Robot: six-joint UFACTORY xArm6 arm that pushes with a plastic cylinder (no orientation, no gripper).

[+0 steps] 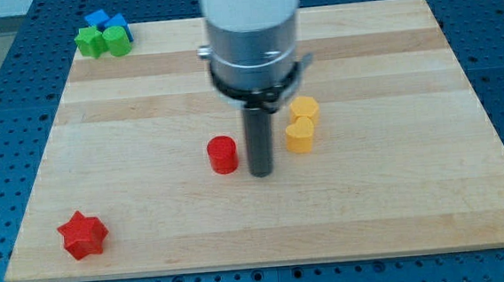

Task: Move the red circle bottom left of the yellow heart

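**Q:** Near the middle of the surface (398,193), what lies beside the red circle (223,154)?

**A:** My tip (261,172) stands just to the view's right of the red circle, a narrow gap between them. No pincer exists on this rod, so neither a released nor a clenched state applies.

**Q:** Where is the yellow heart (300,136) relative to the red circle?

**A:** To the view's right of the red circle, beyond my tip and slightly higher in the view. A second yellow block (304,110), shape unclear, touches the heart on its upper side.

**Q:** And the remaining blocks, again from the red circle?

**A:** A red star (83,234) sits well apart toward the view's bottom left. Far toward the view's top left, at the corner of the surface, two green blocks (103,41) and two blue blocks (106,21) cluster together, their shapes hard to make out.
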